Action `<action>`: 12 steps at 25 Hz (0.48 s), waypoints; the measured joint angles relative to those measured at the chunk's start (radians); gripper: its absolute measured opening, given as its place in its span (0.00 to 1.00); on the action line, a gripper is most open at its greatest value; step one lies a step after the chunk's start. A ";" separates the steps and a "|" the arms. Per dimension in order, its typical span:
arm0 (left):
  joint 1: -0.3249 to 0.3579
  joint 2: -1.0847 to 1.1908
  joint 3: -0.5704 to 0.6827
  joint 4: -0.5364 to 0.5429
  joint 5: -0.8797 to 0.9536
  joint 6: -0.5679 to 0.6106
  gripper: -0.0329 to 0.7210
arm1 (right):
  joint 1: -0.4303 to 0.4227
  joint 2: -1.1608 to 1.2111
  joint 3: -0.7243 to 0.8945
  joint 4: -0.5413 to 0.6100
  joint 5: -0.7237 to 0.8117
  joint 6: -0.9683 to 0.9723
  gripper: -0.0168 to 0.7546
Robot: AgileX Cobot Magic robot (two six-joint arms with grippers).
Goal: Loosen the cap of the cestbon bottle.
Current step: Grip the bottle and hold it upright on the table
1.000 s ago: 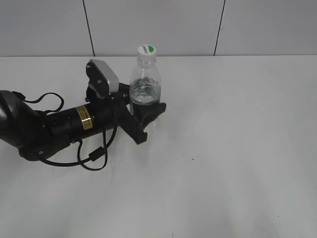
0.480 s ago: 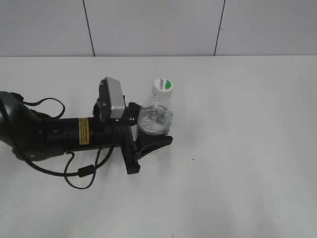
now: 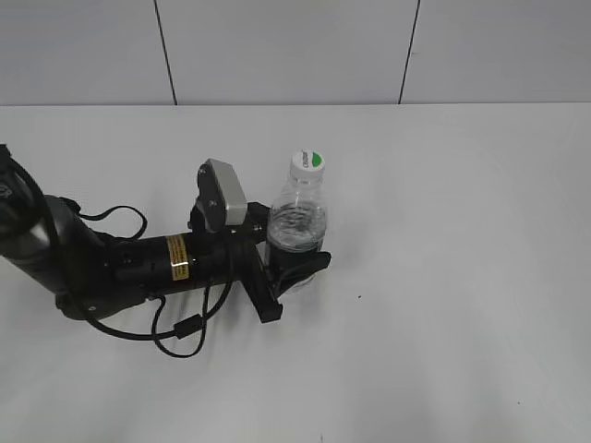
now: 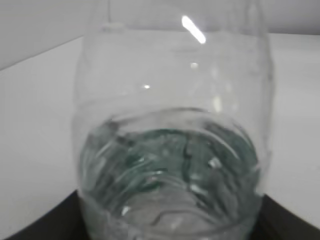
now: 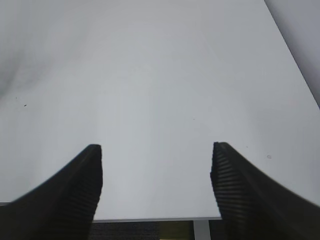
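On the white table point(image 3: 443, 277), the left claw point(image 3: 294, 266) is clamped around the lower body of the upright cestbon bottle point(image 3: 297, 221). Its white cap point(image 3: 307, 162) sits on top. The right claw point(image 5: 156, 172) is spread wide, holding nothing.

The clear cestbon bottle point(image 4: 172, 135) fills the view against the white table point(image 4: 35, 115), dark tool edges at both lower corners.

White table point(image 3: 443, 323), pale panelled wall point(image 3: 286, 51), dark seams
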 joint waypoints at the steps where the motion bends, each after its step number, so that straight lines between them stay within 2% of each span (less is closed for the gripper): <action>1: 0.000 0.010 -0.007 -0.002 -0.011 0.000 0.58 | 0.000 0.000 0.000 0.000 0.000 0.000 0.70; 12: 0.000 0.043 -0.018 -0.028 -0.058 -0.023 0.58 | 0.000 0.000 0.000 0.000 0.000 0.000 0.70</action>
